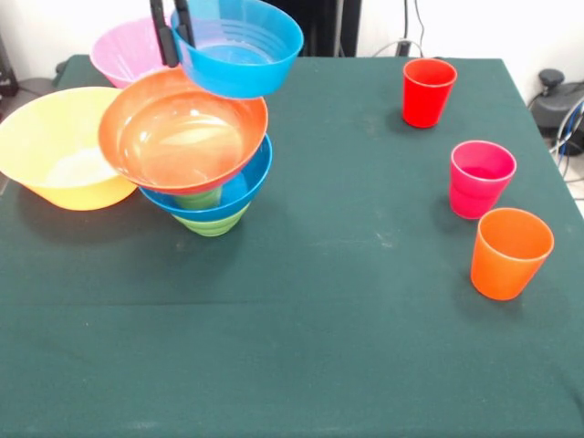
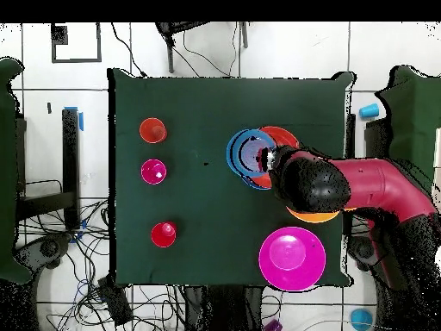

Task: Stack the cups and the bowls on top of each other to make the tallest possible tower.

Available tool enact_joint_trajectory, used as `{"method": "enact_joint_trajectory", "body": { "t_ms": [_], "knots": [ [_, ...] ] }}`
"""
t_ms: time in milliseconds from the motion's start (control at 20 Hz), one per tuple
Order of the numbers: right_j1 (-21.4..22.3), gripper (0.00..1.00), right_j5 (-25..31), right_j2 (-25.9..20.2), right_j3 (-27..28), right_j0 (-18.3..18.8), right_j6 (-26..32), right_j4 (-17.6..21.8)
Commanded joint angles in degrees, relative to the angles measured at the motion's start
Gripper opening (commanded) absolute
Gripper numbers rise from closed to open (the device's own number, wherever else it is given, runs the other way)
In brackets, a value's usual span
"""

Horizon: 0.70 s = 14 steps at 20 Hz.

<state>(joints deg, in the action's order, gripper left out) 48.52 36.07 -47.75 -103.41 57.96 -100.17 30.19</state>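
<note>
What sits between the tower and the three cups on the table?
Nothing: in the front view only bare green cloth separates the tower from the red, magenta and orange cups.

Three cups (image 1: 477, 178) well beside tower (image 1: 205, 164)

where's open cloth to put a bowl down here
The wide middle between the tower and the red cup, pink cup and orange cup is bare, as is the whole near strip. Around the yellow bowl and pink bowl it is crowded.
</note>
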Motion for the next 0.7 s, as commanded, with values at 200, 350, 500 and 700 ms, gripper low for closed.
{"method": "enact_joint_trajectory", "body": {
  "t_ms": [200, 350, 500, 700],
  "knots": [
    [-5.06, 0.00, 6.42, -2.48, -1.22, 0.27, 20.08, 7.28],
    [-5.98, 0.00, 6.44, -2.59, -0.83, 0.80, 20.41, 7.88],
    [-6.72, 0.00, 6.71, -2.98, -0.39, 1.41, 20.92, 8.39],
    [-7.63, 0.00, 6.80, -3.59, -0.13, 2.14, 21.27, 9.15]
  ]
}}
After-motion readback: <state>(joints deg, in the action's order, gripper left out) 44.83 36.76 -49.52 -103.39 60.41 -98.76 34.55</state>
